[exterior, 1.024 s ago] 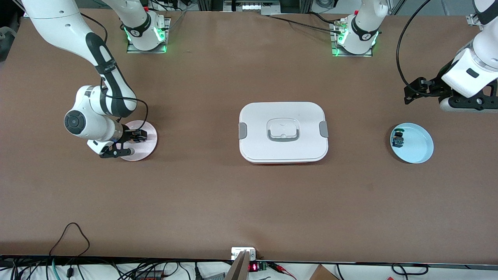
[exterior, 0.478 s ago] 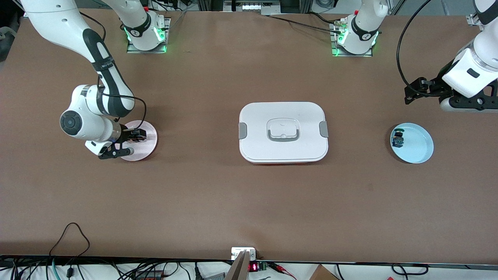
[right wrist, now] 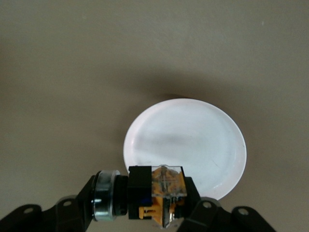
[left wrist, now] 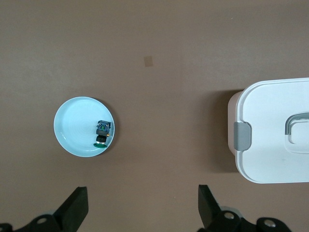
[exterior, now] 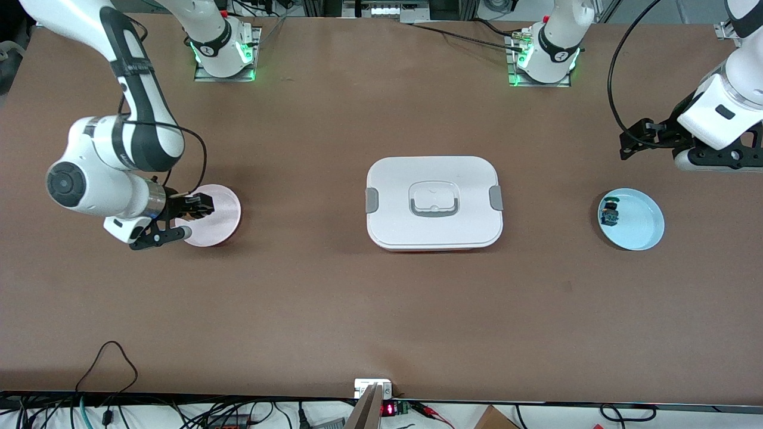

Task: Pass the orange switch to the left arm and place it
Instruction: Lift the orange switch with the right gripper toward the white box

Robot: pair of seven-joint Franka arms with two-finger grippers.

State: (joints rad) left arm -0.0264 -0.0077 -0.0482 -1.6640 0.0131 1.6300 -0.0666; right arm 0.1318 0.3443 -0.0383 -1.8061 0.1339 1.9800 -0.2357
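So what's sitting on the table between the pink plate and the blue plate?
The box sits on the table between the pink plate and the blue plate; otherwise that stretch is bare, as the front view shows.

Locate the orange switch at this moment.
The orange switch is clamped in the right gripper, held in the air over the edge of the pink plate at the right arm's end of the table.

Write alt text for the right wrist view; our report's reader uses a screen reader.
The right hand is shut on the orange switch, held in the air over the rim of a pale round plate that lies on the brown table.
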